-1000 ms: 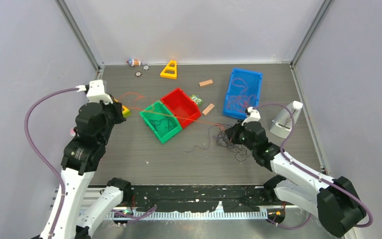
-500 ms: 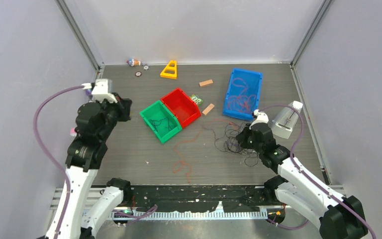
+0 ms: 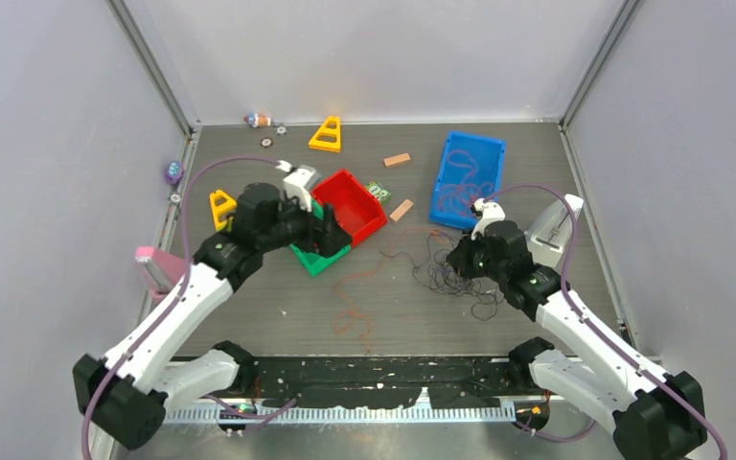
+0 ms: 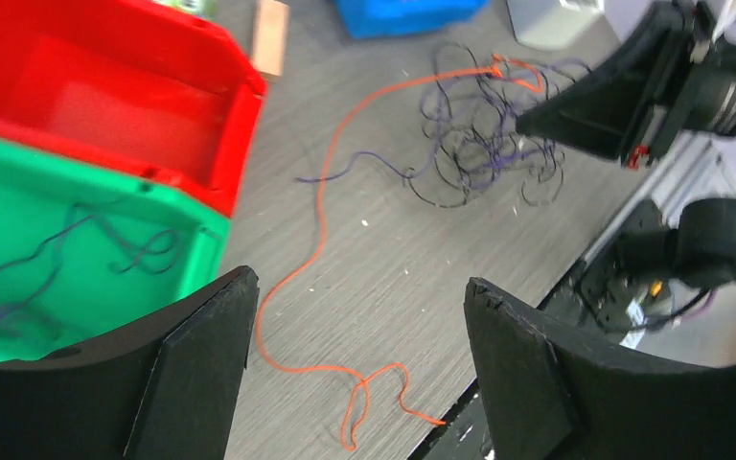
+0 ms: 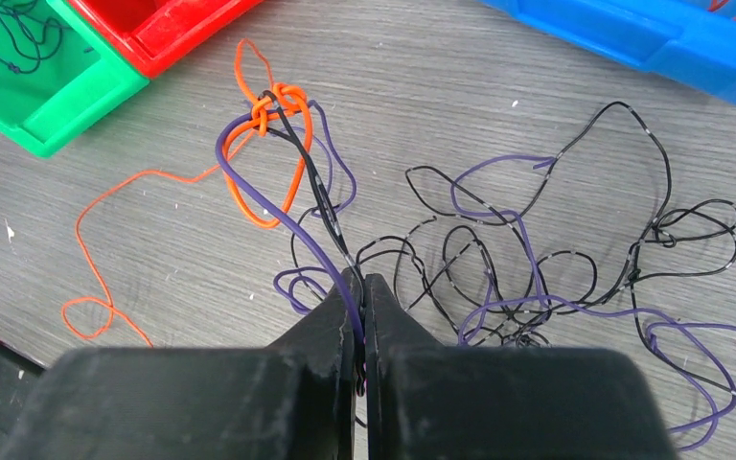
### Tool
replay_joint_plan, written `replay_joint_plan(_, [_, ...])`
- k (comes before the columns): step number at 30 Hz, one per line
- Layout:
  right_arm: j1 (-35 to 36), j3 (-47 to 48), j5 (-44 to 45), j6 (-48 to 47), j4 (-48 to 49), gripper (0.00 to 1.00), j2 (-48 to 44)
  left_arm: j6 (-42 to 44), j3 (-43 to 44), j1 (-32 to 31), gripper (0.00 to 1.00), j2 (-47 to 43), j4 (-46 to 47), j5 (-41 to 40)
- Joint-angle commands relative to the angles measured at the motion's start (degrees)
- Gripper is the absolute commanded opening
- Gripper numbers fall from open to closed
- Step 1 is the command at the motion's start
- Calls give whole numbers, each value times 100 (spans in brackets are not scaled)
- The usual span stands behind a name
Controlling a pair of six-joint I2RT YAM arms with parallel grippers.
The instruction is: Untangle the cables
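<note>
A tangle of black and purple cables (image 3: 452,276) (image 5: 537,259) lies on the table right of centre. My right gripper (image 3: 456,257) (image 5: 362,280) is shut on a purple and a black strand at the tangle's left side. An orange cable (image 3: 350,297) (image 4: 321,220) is knotted into those strands (image 5: 273,163) and trails slack toward the near edge. My left gripper (image 3: 331,235) (image 4: 359,364) hangs open over the table beside the green bin (image 3: 311,261) (image 4: 201,230), holding nothing. A dark cable lies inside that bin.
A red bin (image 3: 374,216) (image 4: 240,86) adjoins the green one. A blue bin (image 3: 476,137) at the back right holds red cables. Yellow triangles (image 3: 327,134), wooden blocks (image 3: 397,160) and a grey device (image 3: 548,235) lie around.
The orange cable, taut a second ago, now lies slack on the table. My left arm swung right to the green bin and its jaws opened. The right gripper shifted slightly, still gripping.
</note>
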Motion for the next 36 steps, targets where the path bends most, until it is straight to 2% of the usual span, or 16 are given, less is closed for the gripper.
replay_joint_plan(1, [6,385,-198,-261,-270,5,18,493,176,-668,80,743,904,297])
replay_joint_plan(6, [8,555,-390,-375,-437,5,24,1547,407,-1057,80,1600,1585,310])
replay_joint_plan(9, [8,723,-685,-459,-592,5,41,2631,79,-1261,79,1965,2605,582])
replay_joint_plan(11, [8,821,-905,-505,-676,5,25,3009,-259,-1306,81,2136,3659,781])
replay_joint_plan(13, [4,940,-1152,-575,-790,5,13,3273,-410,-1307,81,2367,4267,1018])
replay_joint_plan(17, [1,1256,-1567,-756,-1108,5,48,3942,-168,-1334,74,2884,4369,2069])
replay_joint_plan(23, [8,1544,-1775,-932,-1401,5,107,4222,207,-1421,64,3381,4491,2218])
replay_joint_plan(25, [9,1559,-1817,-932,-1413,5,106,4367,276,-1457,58,3478,4469,2256])
replay_joint_plan(26, [13,1562,-1848,-928,-1417,5,113,4439,298,-1484,51,3507,4481,2236])
replay_joint_plan(27, [10,1562,-1850,-936,-1422,5,114,4503,307,-1511,40,3518,4492,2204])
replay_joint_plan(29, [8,1562,-1834,-947,-1432,5,116,4631,323,-1566,9,3507,4492,2118])
replay_joint_plan(30, [8,1560,-1791,-953,-1443,5,115,4640,325,-1582,0,3478,4482,2074])
replay_joint_plan(32, [8,1548,-1601,-932,-1469,5,127,4445,300,-1588,0,3398,4504,1981])
replay_joint_plan(36, [2,1420,-251,-586,-1583,5,163,3409,-298,-1524,0,2962,5321,1037])
